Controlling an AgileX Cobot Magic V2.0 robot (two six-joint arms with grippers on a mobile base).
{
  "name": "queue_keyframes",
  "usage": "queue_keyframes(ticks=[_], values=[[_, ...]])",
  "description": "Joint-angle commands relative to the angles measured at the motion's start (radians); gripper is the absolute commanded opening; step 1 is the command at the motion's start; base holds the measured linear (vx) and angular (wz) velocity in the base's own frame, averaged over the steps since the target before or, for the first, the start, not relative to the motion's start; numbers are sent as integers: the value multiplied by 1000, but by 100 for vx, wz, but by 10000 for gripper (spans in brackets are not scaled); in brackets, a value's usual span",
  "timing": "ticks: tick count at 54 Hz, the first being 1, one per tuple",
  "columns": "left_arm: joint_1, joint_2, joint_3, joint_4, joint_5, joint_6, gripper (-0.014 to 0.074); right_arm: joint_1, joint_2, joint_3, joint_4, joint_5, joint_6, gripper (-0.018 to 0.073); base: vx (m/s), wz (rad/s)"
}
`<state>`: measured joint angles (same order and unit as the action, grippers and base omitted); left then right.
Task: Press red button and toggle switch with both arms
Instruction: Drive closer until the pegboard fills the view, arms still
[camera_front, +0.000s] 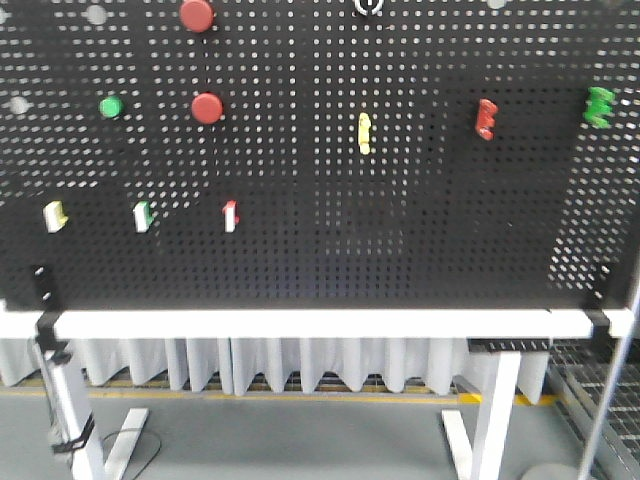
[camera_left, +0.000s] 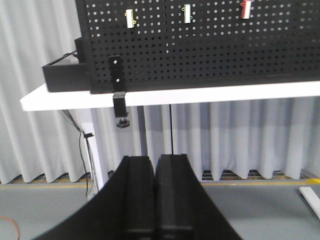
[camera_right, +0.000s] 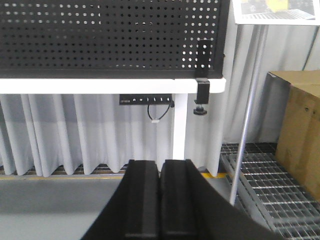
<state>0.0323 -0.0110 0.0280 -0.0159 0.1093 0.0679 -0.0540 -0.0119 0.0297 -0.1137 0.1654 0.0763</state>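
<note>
Nothing of the task is judged to be done yet. The left hand (camera_left: 156, 172) is seen with its fingers pressed together on nothing, and the right hand (camera_right: 161, 175) is likewise closed and empty. Both are held low, well beneath the white counter (camera_left: 210, 92) and well apart from the black pegboard (camera_front: 330, 260) that is clamped to it. No arm is caught in the front view.

Above and ahead of the left hand, a row of rocker switches (camera_left: 187, 13) is cut by the top edge of its view. The red button (camera_front: 207, 107) is mounted higher on the board, out of that view, with a second red button (camera_front: 197, 14) directly over it and a green button (camera_front: 111, 105) beside it. Above the right hand, and outside its view too, a yellow toggle switch (camera_front: 365, 132), a red toggle switch (camera_front: 486, 118) and a green toggle switch (camera_front: 599, 106) are fixed. Which toggle is meant cannot be told.

The front view is soft, so the button only appears unpressed. Both reaches, the press and the flip are left to be made.
</note>
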Motion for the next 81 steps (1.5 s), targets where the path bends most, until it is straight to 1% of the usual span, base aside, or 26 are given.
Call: queue_keyframes(ticks=[1, 37, 69, 81], values=[[-2, -6, 3, -1, -85, -9, 2, 0, -3, 6, -7, -78, -3, 2, 38, -1], [-2, -6, 3, -1, -85, -9, 2, 0, -3, 6, -7, -78, -3, 2, 27, -1], [-2, -6, 3, -1, -85, -9, 2, 0, -3, 6, -7, -78, -3, 2, 5, 0], [-2, -6, 3, -1, -88, -12, 2, 0, -3, 6, -48, -79, -14, 2, 0, 0]])
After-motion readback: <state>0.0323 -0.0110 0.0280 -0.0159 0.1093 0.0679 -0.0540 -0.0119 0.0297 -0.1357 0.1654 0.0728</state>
